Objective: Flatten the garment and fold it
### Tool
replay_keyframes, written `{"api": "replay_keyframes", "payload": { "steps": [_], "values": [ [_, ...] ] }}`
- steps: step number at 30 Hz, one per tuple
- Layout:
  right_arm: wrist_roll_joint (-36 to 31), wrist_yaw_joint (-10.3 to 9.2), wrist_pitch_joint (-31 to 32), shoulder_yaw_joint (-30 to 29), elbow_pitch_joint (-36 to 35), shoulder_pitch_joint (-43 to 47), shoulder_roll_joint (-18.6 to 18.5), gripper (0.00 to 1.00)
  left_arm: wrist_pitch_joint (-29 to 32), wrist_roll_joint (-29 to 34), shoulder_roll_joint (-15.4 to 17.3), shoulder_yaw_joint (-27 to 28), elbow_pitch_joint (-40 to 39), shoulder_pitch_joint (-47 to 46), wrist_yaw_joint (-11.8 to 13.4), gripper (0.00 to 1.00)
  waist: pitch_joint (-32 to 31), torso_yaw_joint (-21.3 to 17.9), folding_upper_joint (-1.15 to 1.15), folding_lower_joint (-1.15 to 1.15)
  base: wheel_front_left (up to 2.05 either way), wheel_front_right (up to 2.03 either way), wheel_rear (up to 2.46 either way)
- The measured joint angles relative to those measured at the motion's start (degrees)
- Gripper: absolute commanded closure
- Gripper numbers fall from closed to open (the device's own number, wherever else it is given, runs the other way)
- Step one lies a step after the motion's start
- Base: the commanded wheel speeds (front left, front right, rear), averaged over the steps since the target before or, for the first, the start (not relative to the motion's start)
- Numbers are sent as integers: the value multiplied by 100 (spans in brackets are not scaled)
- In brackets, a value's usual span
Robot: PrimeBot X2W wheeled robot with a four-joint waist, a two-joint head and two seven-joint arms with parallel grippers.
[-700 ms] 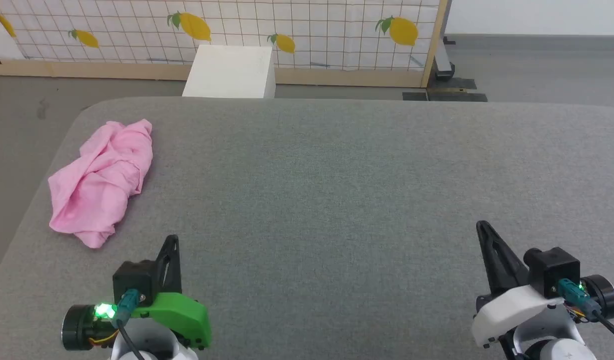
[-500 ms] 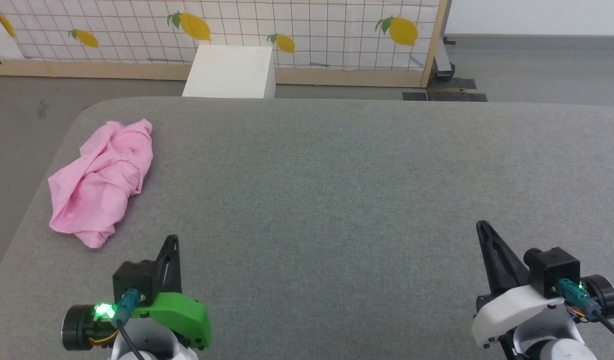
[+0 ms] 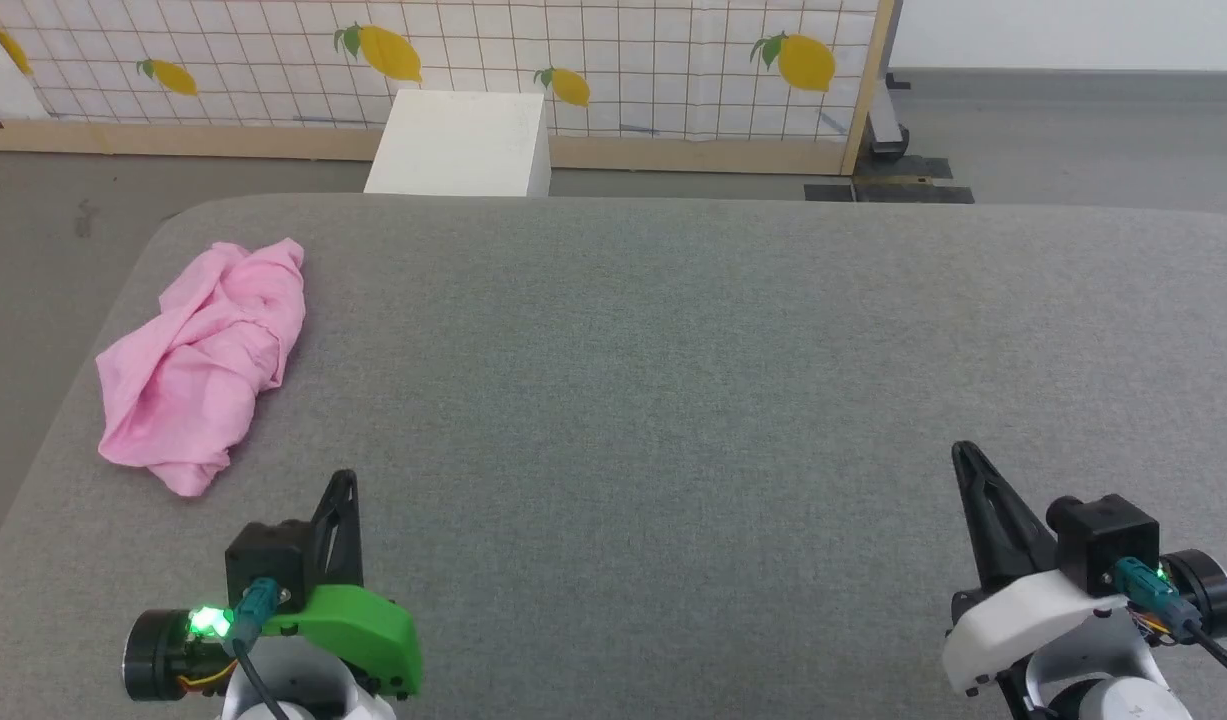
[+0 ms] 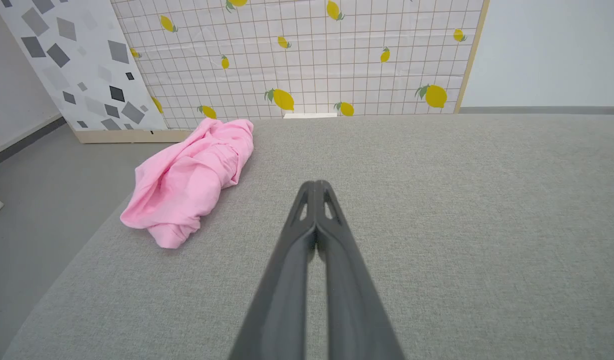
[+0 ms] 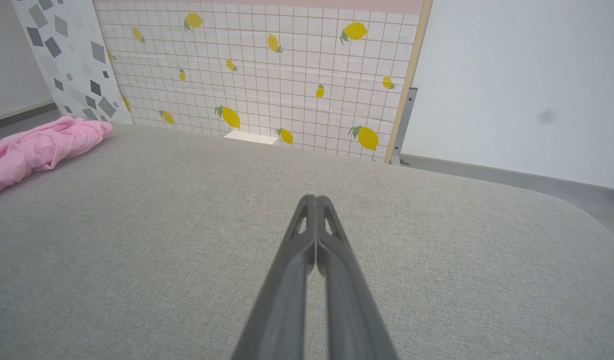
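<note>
Lying in a crumpled pink heap, the garment [image 3: 198, 365] rests on the far left part of the grey desk [image 3: 623, 380], close to its left edge, its folds bunched and wrinkled. Nearer and a little to the right of it, the left gripper [image 3: 345, 482] is over the desk with its jaws clenched together on nothing, tips pointing to the far side, apart from the cloth. Beyond the desk's far edge a white box [image 3: 463, 145] stands on the floor [image 3: 63, 210], with a lemon-print screen [image 3: 623, 60] behind it. At the near right, the right gripper [image 3: 963, 455] points the same way, jaws likewise pressed together and empty, well apart from the garment.
</note>
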Motion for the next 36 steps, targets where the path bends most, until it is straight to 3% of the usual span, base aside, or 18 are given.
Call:
{"api": "replay_keyframes", "payload": {
  "steps": [27,28,36],
  "values": [
    [0,1,0,0,0,0,0,100,-1,0,0,0,0,-1,0,100,0,0,0,0,0,0,0],
    [2,1,0,0,0,1,-1,0,-1,-5,1,-2,1,2,-1,0,0,0,0,0,0,0,0],
    [2,1,0,-1,0,3,-4,0,-1,-35,1,-20,2,4,-1,0,0,0,0,0,0,0,0]
  ]
}}
